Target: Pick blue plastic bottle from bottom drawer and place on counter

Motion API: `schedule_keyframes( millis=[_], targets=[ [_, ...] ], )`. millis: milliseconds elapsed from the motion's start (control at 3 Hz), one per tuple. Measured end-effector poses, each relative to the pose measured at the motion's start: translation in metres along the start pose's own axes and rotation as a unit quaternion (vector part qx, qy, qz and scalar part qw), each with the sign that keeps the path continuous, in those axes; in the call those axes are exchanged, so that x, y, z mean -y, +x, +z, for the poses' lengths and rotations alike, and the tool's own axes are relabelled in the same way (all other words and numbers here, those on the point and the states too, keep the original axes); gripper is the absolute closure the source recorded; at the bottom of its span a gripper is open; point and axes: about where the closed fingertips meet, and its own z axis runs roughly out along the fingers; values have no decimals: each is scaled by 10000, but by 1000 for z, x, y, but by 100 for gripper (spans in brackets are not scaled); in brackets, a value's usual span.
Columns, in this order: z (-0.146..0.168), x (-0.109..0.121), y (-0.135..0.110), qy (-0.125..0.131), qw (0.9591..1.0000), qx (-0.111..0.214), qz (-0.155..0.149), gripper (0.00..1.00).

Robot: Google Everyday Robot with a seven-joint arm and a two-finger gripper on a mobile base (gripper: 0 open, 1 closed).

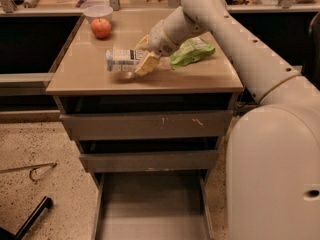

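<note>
My pincer [142, 60] is clamped on the blue plastic bottle [120, 60], lying sideways over the counter [80, 77], green snack bag [192, 52] at three o'clock.

tan hand [143, 62] over beige counter [90, 79], whitish-blue bottle [120, 60]

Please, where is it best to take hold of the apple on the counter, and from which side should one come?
Grip the apple across its round middle, coming from above, jaws at its left and right: the bowl stands close behind it, so front-to-back leaves little room. The pincer is over the middle of the counter, shut on the bottle.
</note>
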Motion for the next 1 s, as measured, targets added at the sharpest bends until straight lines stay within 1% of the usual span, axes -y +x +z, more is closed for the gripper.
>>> schedule_keyframes(
  millis=[333, 667, 1000],
  targets=[
    [15, -6, 1, -300, 9995, 79, 40, 100],
    [15, -6, 2, -316, 9995, 80, 40, 81],
    [15, -7, 2, -317, 9995, 80, 40, 58]
  ],
)
